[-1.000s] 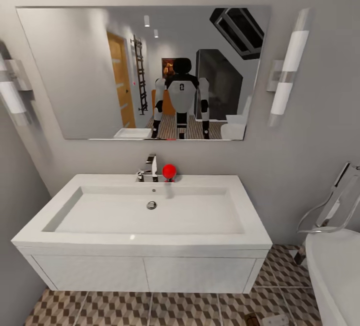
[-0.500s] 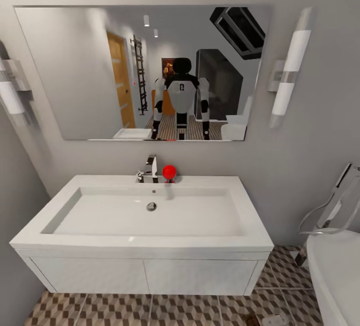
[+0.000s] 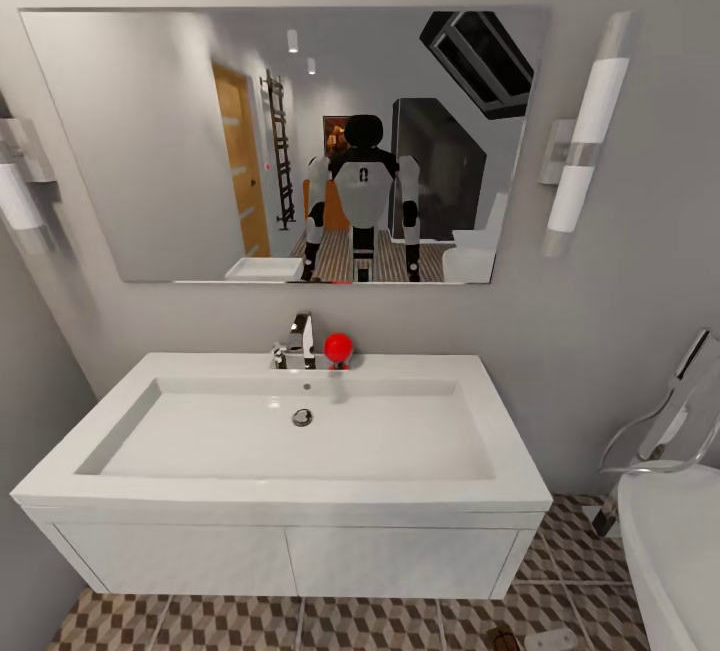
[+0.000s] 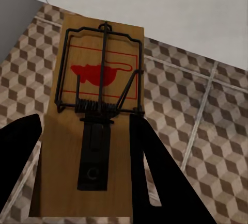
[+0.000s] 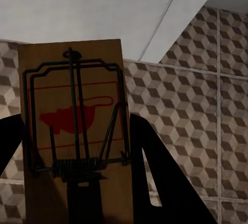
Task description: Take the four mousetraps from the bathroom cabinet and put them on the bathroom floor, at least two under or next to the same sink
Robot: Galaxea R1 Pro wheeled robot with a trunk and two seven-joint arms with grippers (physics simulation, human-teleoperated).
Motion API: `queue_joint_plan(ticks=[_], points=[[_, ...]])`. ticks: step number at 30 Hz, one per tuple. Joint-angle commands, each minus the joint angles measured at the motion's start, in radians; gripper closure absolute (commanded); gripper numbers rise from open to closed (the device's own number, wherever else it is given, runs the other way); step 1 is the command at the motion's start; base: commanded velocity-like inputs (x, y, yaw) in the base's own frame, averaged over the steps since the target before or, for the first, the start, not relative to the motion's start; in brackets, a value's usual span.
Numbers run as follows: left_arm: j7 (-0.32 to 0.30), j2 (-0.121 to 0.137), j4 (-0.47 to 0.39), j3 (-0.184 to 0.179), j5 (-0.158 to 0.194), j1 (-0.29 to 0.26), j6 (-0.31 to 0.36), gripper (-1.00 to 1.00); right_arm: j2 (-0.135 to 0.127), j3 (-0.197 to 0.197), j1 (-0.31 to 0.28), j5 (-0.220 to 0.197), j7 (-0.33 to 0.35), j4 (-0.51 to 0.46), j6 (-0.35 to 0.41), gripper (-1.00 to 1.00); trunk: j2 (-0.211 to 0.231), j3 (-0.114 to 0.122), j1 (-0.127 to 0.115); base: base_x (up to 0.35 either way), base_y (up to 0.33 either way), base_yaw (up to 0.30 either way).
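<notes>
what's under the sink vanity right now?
Under the white vanity the head view shows cube-patterned floor tiles, with no mousetraps in the visible strip. Farther back beneath it is hidden. Each gripper holds a mousetrap above the tiles.

In the left wrist view the left gripper [image 4: 85, 146] has its two dark fingers [image 4: 155, 182] spread to either side of a mousetrap [image 4: 95, 115], one pressed along each long edge of the board, so the jaws are clamped on it and it is carried lengthwise between them, pointing down toward the floor. In the right wrist view the right gripper [image 5: 75, 167] stands the same way: its dark fingers [image 5: 155, 177] flank a second mousetrap [image 5: 72, 126], touching both long edges and gripping it, angled downward as well.
</notes>
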Motion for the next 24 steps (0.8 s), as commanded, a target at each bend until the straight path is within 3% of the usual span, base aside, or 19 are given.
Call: queue_joint_plan(ticks=[1, 6, 24], points=[[-0.008, 0.0, 0.001, -0.006, 0.01, -0.001, -0.001, 1.0, 0.001, 0.009, -0.002, -0.01, 0.001, 0.003, -0.006, 1.0, -0.002, -0.002, 0.0, 0.0, 0.0, 0.0], [-0.012, 0.001, -0.003, -0.007, 0.01, -0.001, 0.003, 1.0, 0.001, 0.008, -0.002, -0.012, 0.001, 0.003, -0.006, 1.0, -0.002, -0.002, 0.0, 0.0, 0.0, 0.0], [-0.001, 0.001, -0.002, -0.007, 0.011, -0.004, 0.002, 1.0, 0.001, 0.01, -0.002, -0.013, 0.001, 0.003, -0.003, 1.0, -0.128, -0.058, 0.069, 0.0, 0.0, 0.0]])
